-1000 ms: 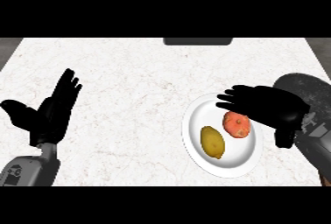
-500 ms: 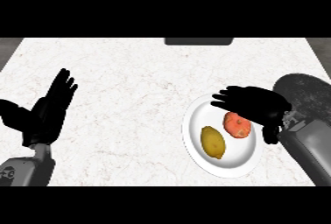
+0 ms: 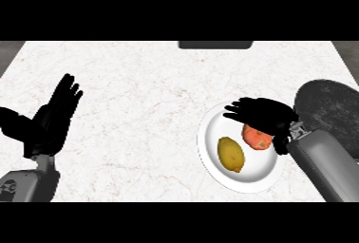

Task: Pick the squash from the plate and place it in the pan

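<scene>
You are looking down at a white plate [image 3: 210, 156] lying on the marble counter [image 3: 147, 95], with the red-orange squash sitting on it beside a yellow fruit. Your right hand [image 3: 263, 115] is hovering over the plate's far edge, fingers spread and holding nothing. The dark pan [image 3: 329, 111] is sitting just right of the plate. Your left hand [image 3: 49, 121] is resting open, fingers up, at the view's left.
</scene>
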Action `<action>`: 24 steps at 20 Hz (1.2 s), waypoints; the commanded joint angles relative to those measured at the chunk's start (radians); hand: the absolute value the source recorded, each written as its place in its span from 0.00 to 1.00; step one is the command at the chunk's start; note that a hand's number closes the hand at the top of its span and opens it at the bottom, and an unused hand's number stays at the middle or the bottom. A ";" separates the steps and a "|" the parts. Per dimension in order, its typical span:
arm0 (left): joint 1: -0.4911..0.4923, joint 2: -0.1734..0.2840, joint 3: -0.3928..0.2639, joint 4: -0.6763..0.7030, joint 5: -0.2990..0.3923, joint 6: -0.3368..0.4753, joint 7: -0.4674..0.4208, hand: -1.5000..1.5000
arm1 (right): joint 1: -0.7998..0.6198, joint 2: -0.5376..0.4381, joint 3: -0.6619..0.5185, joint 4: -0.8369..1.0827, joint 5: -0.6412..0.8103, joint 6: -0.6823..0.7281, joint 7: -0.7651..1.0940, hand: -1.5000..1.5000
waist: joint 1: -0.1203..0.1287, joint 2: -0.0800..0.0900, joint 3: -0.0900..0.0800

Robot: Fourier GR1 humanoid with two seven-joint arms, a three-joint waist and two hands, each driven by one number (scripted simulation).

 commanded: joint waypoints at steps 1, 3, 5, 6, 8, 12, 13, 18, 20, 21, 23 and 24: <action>0.013 -0.024 -0.018 -0.051 -0.022 0.003 0.037 0.50 | -0.027 0.078 -0.020 0.147 0.041 -0.078 -0.023 0.00 | 0.005 0.000 0.000; 0.062 -0.032 0.008 -0.043 -0.021 -0.013 0.001 0.50 | 0.016 0.067 -0.027 0.024 0.048 0.024 -0.004 0.00 | -0.001 -0.001 0.000; -0.001 -0.068 -0.018 -0.014 -0.046 0.016 0.010 0.50 | -0.035 0.088 -0.021 0.194 0.081 -0.071 -0.064 0.00 | 0.002 0.001 0.000; 0.005 -0.010 0.027 -0.072 -0.012 -0.012 0.081 0.50 | -0.082 0.092 -0.047 0.234 0.083 -0.058 -0.063 0.00 | 0.006 0.001 0.000; -0.030 -0.058 0.006 0.018 -0.069 0.012 -0.003 0.50 | 0.055 0.097 -0.011 0.106 0.103 -0.062 -0.033 0.00 | -0.006 -0.001 0.000; -0.018 -0.042 0.024 -0.013 -0.048 -0.016 0.035 0.50 | -0.062 0.131 -0.015 0.287 0.125 -0.166 -0.159 1.00 | 0.007 0.002 0.000; 0.021 -0.025 0.038 -0.029 -0.042 -0.046 0.021 0.50 | 0.001 0.111 -0.021 0.200 0.122 -0.164 -0.163 1.00 | 0.001 0.000 0.000; -0.011 -0.058 0.024 -0.045 -0.065 -0.018 0.057 0.50 | -0.052 0.114 -0.089 0.251 0.100 -0.153 -0.227 1.00 | -0.001 0.000 0.000; -0.019 -0.080 0.027 0.010 -0.073 -0.023 0.011 0.50 | 0.009 0.148 -0.051 0.204 0.136 -0.147 -0.193 1.00 | -0.003 -0.001 0.000; -0.029 -0.044 0.048 -0.042 -0.059 -0.032 0.070 0.50 | -0.052 0.173 -0.083 0.255 0.115 -0.136 -0.203 1.00 | 0.002 0.000 0.000; 0.013 -0.094 -0.006 -0.085 -0.107 0.017 0.075 0.50 | -0.016 0.111 -0.140 0.267 0.083 -0.199 -0.267 1.00 | 0.002 0.000 0.000; -0.039 -0.059 0.056 0.067 -0.070 -0.061 -0.028 0.50 | -0.066 0.168 -0.136 0.264 0.090 -0.154 -0.232 1.00 | -0.001 0.001 0.000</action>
